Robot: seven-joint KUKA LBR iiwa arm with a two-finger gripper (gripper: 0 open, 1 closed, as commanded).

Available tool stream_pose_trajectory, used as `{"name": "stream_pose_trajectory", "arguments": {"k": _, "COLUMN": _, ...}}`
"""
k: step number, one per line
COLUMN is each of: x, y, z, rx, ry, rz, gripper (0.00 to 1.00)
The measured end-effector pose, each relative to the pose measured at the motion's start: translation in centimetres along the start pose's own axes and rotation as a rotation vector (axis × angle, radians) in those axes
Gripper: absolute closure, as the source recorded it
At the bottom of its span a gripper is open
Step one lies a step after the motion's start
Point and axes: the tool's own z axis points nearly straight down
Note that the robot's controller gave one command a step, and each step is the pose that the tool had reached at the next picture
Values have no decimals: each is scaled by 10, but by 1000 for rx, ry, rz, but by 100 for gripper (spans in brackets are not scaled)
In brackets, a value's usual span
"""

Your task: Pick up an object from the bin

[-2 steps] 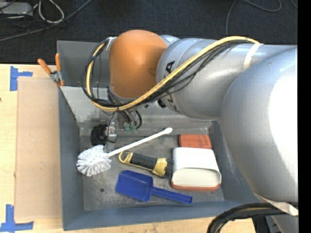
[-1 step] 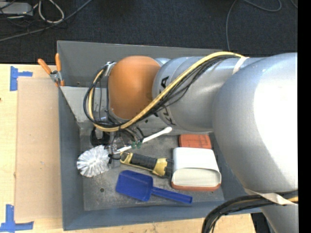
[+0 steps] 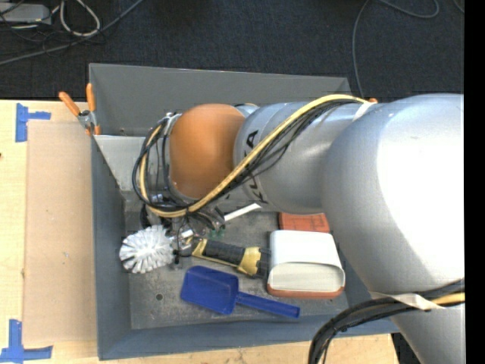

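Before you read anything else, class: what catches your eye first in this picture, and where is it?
The big silver arm reaching in from the right, its orange wrist cover over the left half of the bin. Just below it, a white bristly brush lies at the floor's left, and a blue scoop sits near the front wall.

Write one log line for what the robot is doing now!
arm: reaching into bin from right | gripper: low, between white brush head and black-and-yellow handle | nearby: blue scoop, white box | grasp: cannot tell
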Motion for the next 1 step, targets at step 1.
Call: {"name": "stream_pose_trajectory", "arguments": {"k": 1, "x": 10, "y": 11, "z": -20, "rx": 0, "ry": 8, "rz": -140, "gripper": 0}}
